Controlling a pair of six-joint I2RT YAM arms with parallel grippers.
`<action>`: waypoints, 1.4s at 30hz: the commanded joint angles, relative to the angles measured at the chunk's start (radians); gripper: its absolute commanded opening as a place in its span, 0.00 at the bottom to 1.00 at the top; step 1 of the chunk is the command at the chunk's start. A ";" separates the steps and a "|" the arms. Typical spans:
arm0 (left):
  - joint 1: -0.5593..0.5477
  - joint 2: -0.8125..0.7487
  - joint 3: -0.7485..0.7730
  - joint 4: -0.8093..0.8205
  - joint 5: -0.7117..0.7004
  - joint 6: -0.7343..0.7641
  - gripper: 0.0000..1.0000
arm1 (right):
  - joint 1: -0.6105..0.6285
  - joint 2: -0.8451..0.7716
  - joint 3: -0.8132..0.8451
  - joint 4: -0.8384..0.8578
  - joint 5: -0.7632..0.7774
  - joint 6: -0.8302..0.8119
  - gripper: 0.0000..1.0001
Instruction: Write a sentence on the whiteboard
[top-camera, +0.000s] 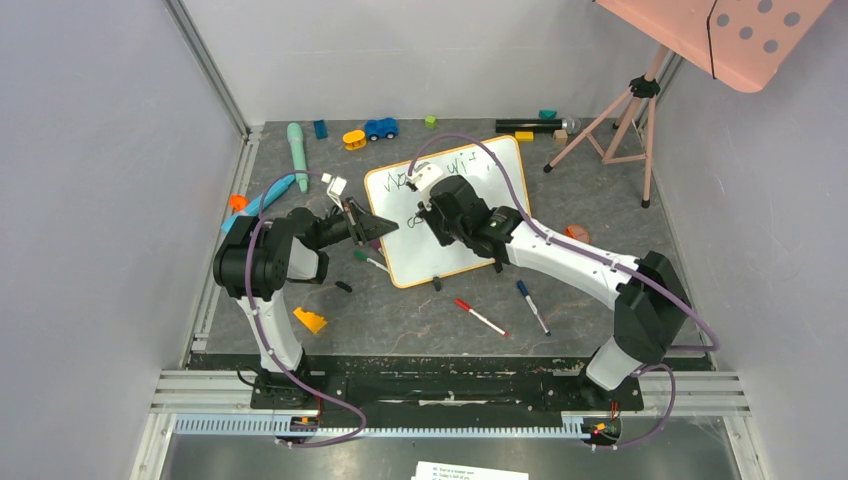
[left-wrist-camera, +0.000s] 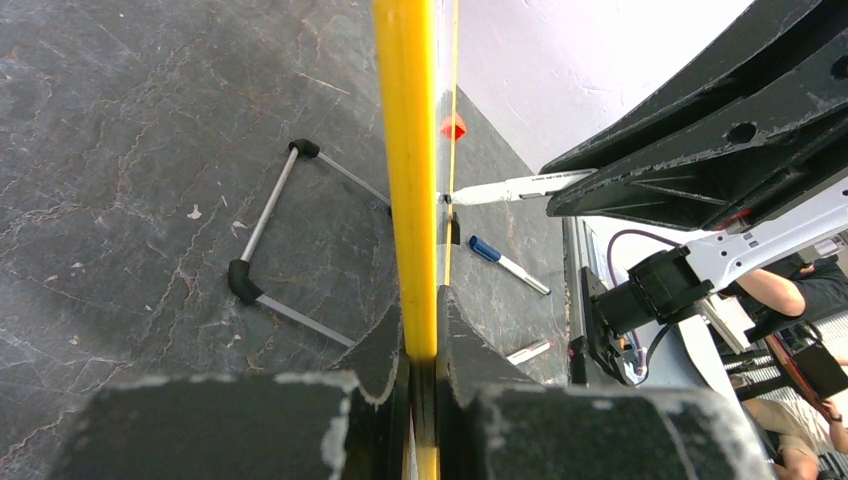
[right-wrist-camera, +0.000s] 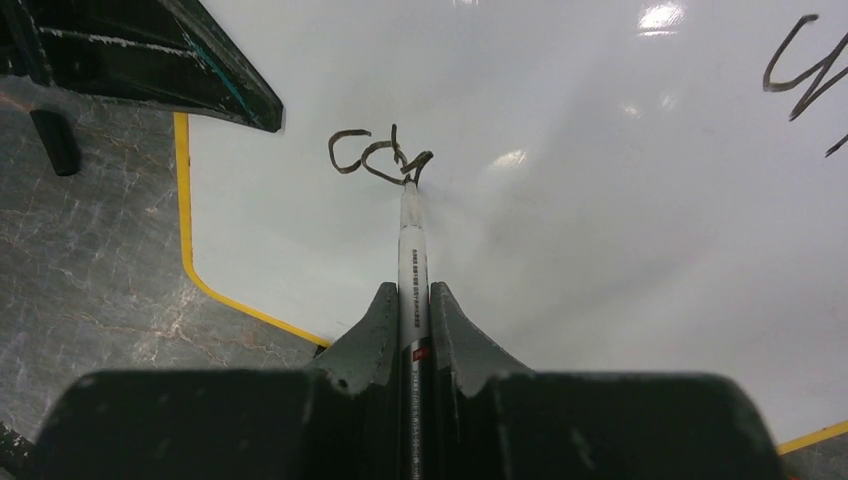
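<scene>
The whiteboard (top-camera: 432, 258), white with a thin orange-yellow frame, lies tilted mid-table. My left gripper (top-camera: 385, 228) is shut on its left edge, and the left wrist view shows the frame (left-wrist-camera: 405, 150) pinched between the fingers of that gripper (left-wrist-camera: 422, 330). My right gripper (top-camera: 440, 215) hovers over the board, shut on a white marker (right-wrist-camera: 411, 240). The marker's tip touches the board surface (right-wrist-camera: 600, 220) at the end of a short dark scribble (right-wrist-camera: 370, 155), part of the sentence. More lettering (top-camera: 460, 165) runs along the board's far edge.
A red marker (top-camera: 480, 317) and a blue marker (top-camera: 532, 306) lie in front of the board. A green-capped marker (top-camera: 368, 260) and an orange wedge (top-camera: 309, 320) lie near the left arm. Toys such as a blue car (top-camera: 380, 128) line the back. A pink tripod (top-camera: 620, 120) stands back right.
</scene>
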 joint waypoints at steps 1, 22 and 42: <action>0.003 0.019 -0.005 0.052 -0.051 0.185 0.02 | -0.025 0.040 0.060 0.020 0.052 -0.006 0.00; 0.002 0.019 -0.004 0.052 -0.049 0.187 0.02 | -0.052 0.023 0.047 0.008 0.091 0.004 0.00; 0.004 0.017 -0.005 0.052 -0.049 0.186 0.02 | -0.061 -0.022 -0.030 0.003 0.073 0.032 0.00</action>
